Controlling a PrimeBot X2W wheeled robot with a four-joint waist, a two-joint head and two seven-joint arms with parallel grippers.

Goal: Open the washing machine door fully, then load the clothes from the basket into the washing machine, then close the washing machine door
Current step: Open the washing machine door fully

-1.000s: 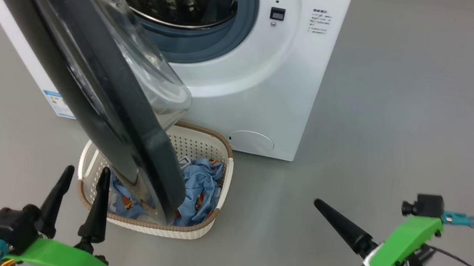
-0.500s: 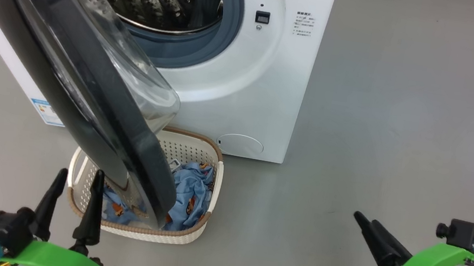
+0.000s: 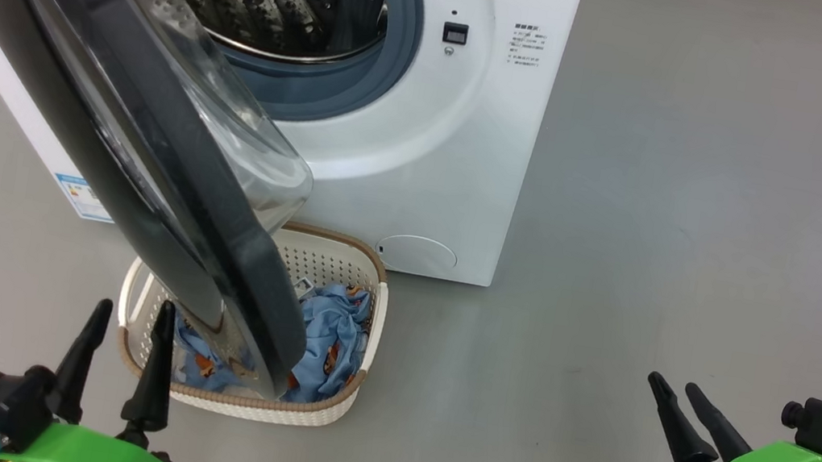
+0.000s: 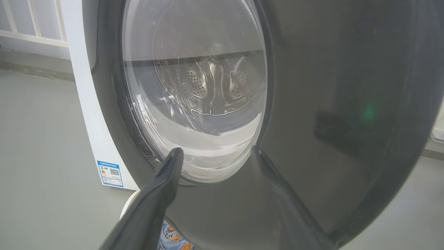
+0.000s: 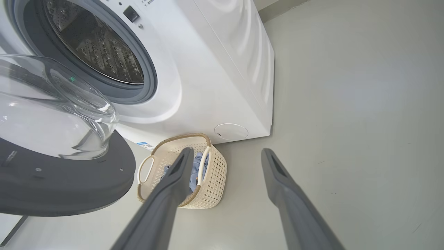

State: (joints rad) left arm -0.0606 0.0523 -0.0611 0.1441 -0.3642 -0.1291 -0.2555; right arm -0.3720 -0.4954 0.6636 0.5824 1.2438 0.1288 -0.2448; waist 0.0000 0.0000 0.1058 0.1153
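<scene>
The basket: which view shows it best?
The right wrist view: nearly all of the basket shows, handle and perforated wall. In the head view the washing machine door covers much of it. The left wrist view gives a pale sliver.

The washing machine door stands just ahead of the left pincer. Partly behind it, the basket sits on the floor, holding the clothes. The washing machine stands beyond, ahead-left of the right pincer.

Bright, even light, soft shadow on the floor beside the washing machine. Glare streaks the washing machine door glass; wrist views warp at the edges.
</scene>
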